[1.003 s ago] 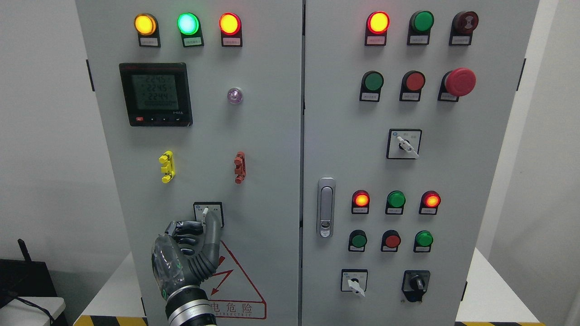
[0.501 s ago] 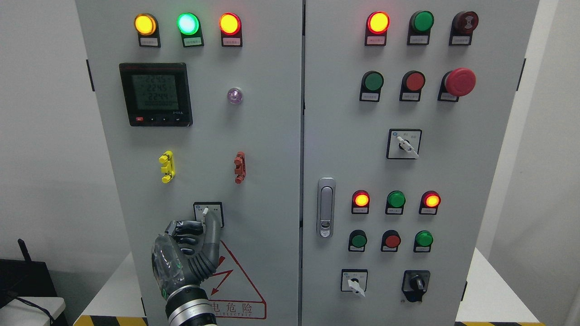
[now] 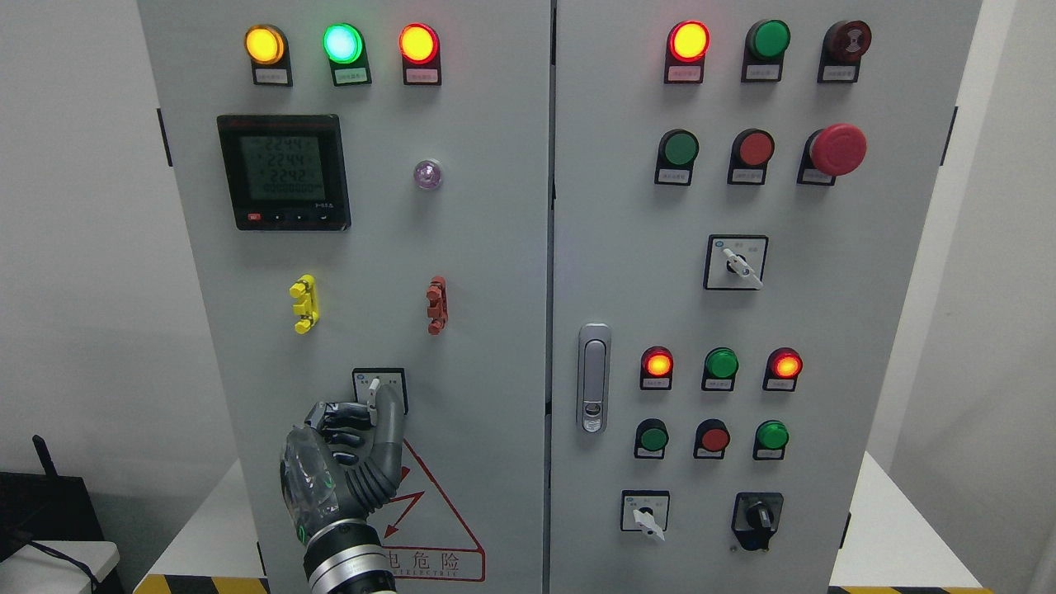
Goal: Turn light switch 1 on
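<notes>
We hold our left hand (image 3: pixel 351 462) up against the cabinet (image 3: pixel 495 247), low on its left door, fingers curled with thumb and forefinger pinching the switch (image 3: pixel 377 389) so we can twist its white lever. Our right hand is out of view.

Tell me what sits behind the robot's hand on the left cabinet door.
Behind the left hand: the rotary switch, white lever tip showing above the fingers, and part of the red warning triangle. The switch's lower half is covered.
</notes>
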Robot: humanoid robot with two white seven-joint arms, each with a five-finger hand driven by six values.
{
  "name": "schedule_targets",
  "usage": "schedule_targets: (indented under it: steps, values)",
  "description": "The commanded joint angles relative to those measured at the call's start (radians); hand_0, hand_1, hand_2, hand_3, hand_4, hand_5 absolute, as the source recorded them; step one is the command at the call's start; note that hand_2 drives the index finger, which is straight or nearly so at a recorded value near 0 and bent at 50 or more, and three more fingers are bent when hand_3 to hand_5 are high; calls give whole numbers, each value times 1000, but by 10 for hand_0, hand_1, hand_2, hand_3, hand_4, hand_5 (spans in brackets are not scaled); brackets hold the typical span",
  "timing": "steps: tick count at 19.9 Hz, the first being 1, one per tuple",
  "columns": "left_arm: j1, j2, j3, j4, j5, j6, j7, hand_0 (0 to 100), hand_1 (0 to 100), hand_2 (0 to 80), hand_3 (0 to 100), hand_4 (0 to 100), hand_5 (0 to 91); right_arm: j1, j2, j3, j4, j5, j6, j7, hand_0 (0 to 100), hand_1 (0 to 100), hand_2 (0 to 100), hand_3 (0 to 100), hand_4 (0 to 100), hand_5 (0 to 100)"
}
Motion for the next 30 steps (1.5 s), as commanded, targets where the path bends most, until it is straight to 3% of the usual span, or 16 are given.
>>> schedule_targets:
  steps: [1,30]
  values:
    - [-1,0,-2,0,-1,0,-1,283,394,582,668,718,635,0,0,0,-1,-18,0,0,120,389,0,0,0,0]
    - [-3,1,-2,6,-3,3,-4,379,358,591,678,725,637,0,0,0,1,-18,0,1,120,389,0,0,0,0]
